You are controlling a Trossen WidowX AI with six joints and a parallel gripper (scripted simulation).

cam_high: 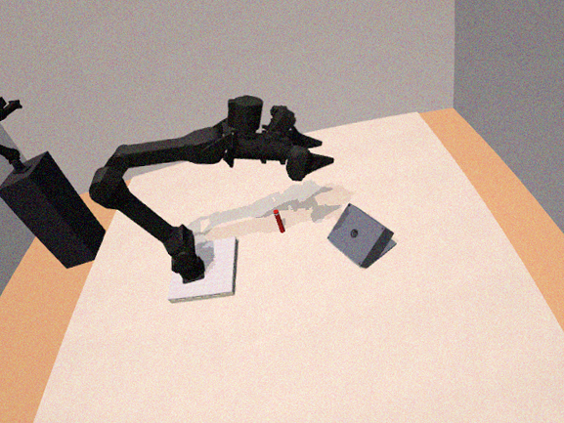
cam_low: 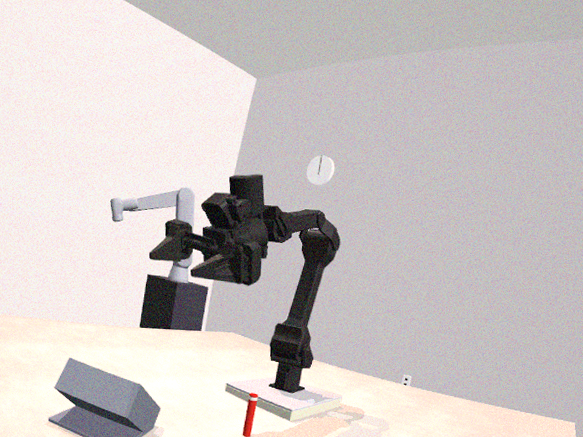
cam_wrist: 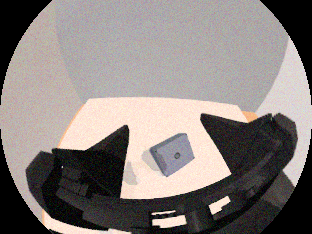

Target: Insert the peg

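Observation:
A thin red peg [cam_high: 279, 221] [cam_low: 249, 418] with a pale band near its top stands upright on the table. It does not show in the wrist view. The blue-grey sloped panel [cam_high: 361, 249] [cam_low: 101, 388] [cam_wrist: 167, 162] stands beyond the peg from the robot's base. Its round dark hole [cam_high: 354, 233] [cam_wrist: 177, 155] is empty and faces up and back toward the robot; the face is turned away in the exterior view. My gripper [cam_high: 327, 151] [cam_low: 171, 263] [cam_wrist: 166, 123] is open and empty, high above the table, pointing forward. In the wrist view the panel shows between the fingers.
The arm's base stands on a white plate [cam_high: 221, 277] [cam_low: 317, 404] behind the peg. A dark pedestal [cam_high: 49, 208] [cam_low: 173, 303] with another arm stands past the table's edge. Walls rise beyond the table. The arm's shadow falls around the peg.

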